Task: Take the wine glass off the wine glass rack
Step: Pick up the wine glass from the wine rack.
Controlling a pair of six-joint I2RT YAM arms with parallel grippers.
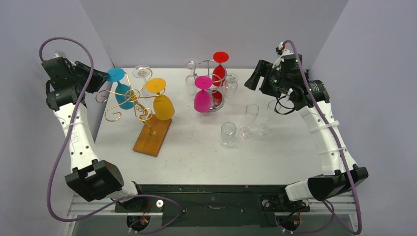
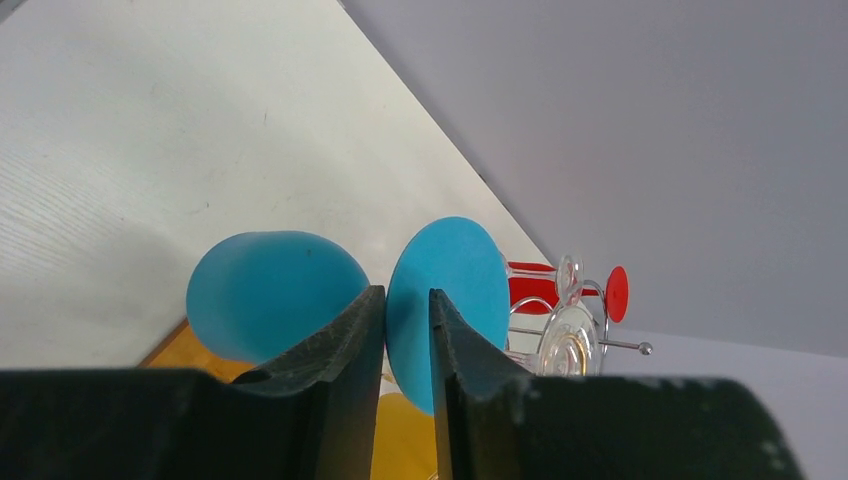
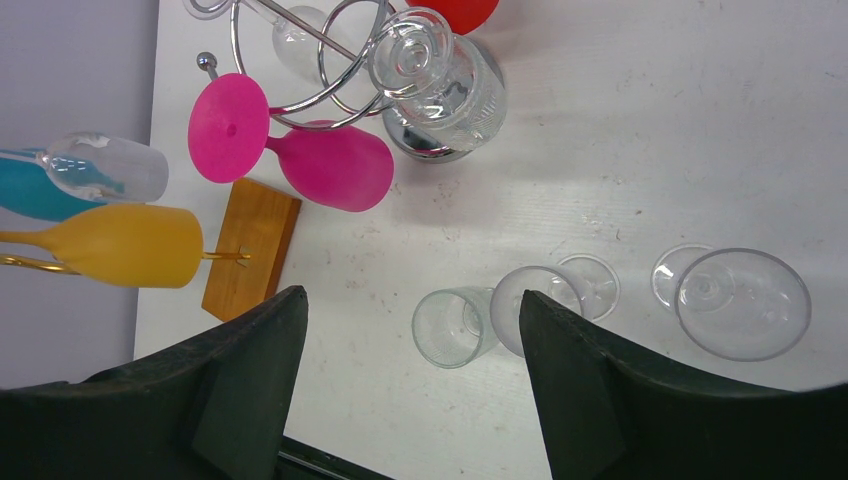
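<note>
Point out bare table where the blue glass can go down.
Widest bare stretch: the table along its near edge, in front of the wooden base and the tumbler. Also free: between those two. Crowded: around the chrome rack and the clear stemware.

Your left arm (image 1: 76, 140) at eight o'clock and right arm (image 1: 327, 137) at four wear white shells, black joints and bases, each trailing a purple cable (image 1: 63, 39).

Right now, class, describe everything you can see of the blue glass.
The blue glass is an opaque, matt turquoise wine glass. It hangs upside down on the gold-wire rack at the back left of the table, with its round foot uppermost and its bowl below, beside a yellow glass. The left gripper straddles the foot's edge, its fingers nearly together. Whether they pinch it cannot be told.
</note>
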